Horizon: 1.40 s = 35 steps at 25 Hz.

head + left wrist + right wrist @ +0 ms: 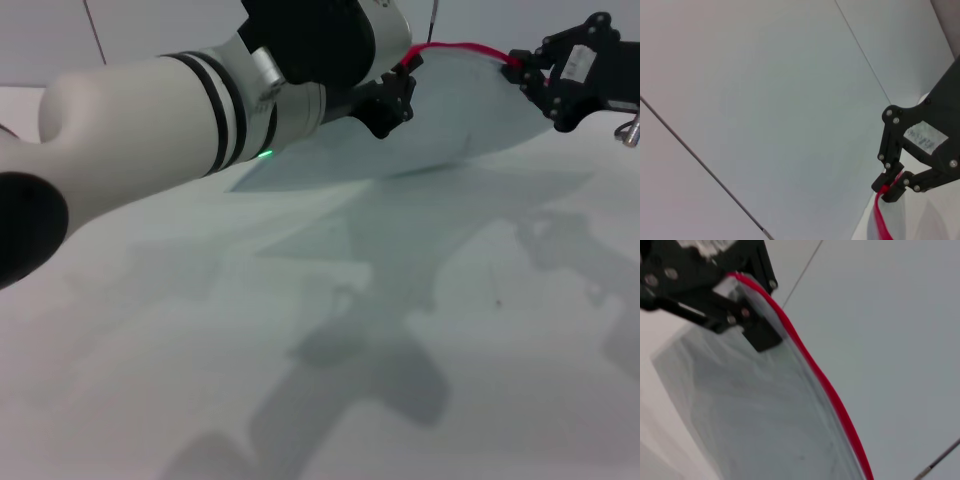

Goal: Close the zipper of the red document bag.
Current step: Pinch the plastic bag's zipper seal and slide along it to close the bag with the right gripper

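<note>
Both grippers hold the bag (470,110) off the table (420,330): the left gripper (398,92) pinches one end of the zipper (465,48), the right gripper (530,72) the other. The red strip runs left to right between them, so closing likely means sliding along that line.

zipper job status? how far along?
Done: the red document bag is lifted off the table, held between both arms. In hand: left tool and right tool each grip an end of the zipper. Left: the slider isn't discernible, so closure is unconfirmed.
</note>
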Motion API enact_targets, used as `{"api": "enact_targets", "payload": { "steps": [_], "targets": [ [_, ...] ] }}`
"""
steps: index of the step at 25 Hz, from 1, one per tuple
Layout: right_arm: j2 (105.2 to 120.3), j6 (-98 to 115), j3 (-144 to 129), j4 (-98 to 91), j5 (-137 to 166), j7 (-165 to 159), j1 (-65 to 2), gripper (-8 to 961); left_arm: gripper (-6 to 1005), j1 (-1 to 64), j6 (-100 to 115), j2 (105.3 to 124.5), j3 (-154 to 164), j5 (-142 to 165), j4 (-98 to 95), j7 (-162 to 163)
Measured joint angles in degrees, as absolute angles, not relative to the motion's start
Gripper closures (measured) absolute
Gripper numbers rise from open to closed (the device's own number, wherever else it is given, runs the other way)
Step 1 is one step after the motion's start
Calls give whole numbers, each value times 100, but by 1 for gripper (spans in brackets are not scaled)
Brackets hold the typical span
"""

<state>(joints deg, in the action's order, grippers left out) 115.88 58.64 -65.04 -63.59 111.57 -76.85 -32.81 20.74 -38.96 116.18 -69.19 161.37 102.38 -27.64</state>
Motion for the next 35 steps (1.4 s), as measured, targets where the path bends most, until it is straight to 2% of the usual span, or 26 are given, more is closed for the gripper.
{"api": "enact_targets", "payload": {
  "steps": [35],
  "targets": [
    [11575, 5028, -5706, -5447, 11364, -7131, -3274, 875, 883, 1068, -4193, 11636, -7124, 16137, 11447, -3195]
  ]
}}
